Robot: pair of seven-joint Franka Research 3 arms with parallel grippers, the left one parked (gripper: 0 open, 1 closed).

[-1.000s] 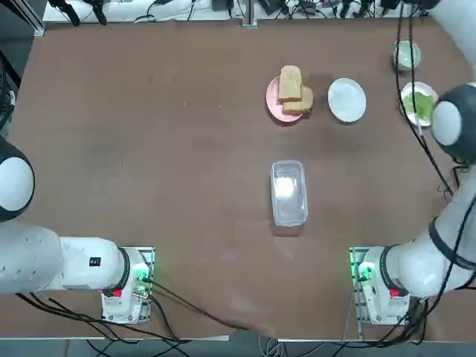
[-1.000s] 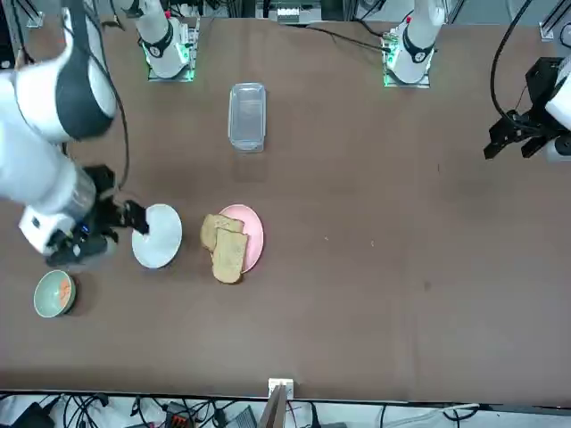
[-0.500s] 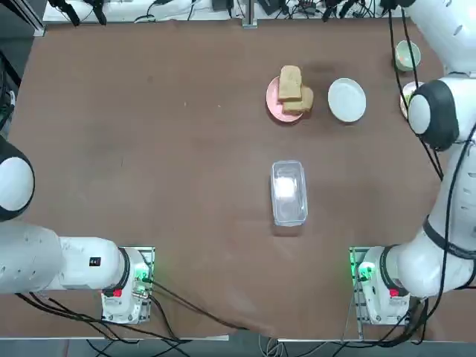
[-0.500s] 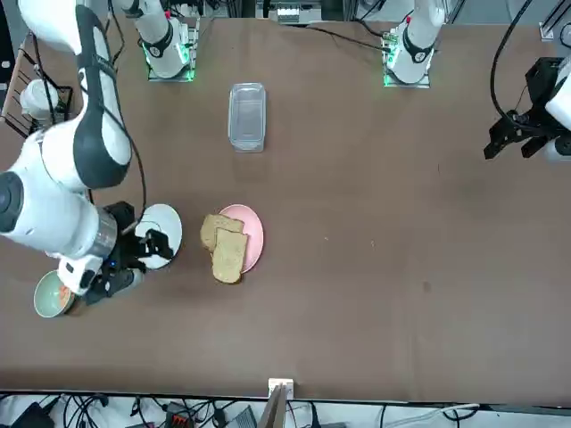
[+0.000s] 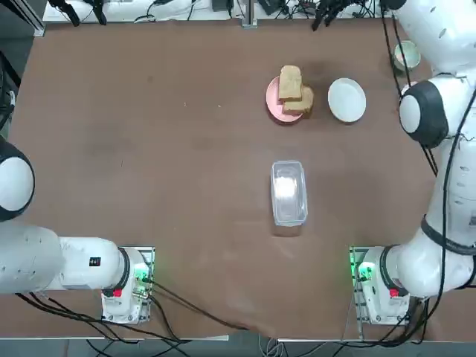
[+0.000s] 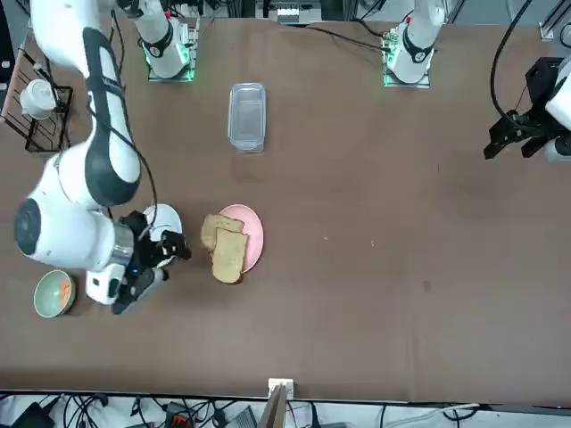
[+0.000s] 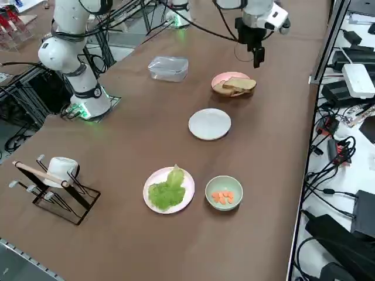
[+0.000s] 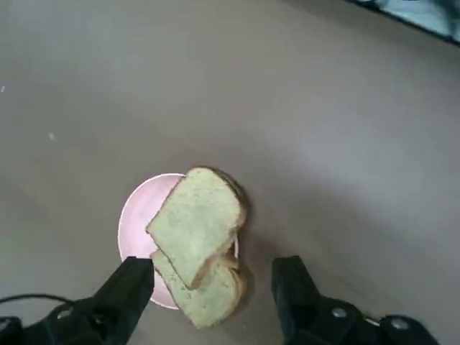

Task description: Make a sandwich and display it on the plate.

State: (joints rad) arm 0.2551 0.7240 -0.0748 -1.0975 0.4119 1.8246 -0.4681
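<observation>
Fingers of the right gripper spread wide above two bread slices.

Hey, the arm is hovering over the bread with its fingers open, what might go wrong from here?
1. The two bread slices overlap on the pink plate; the open right gripper might pinch both or drag the lower one off.
2. One slice overhangs the plate's rim, so a nudge may tip it onto the table.
3. The lettuce sits on another plate beyond the empty white plate, still to be fetched.
</observation>
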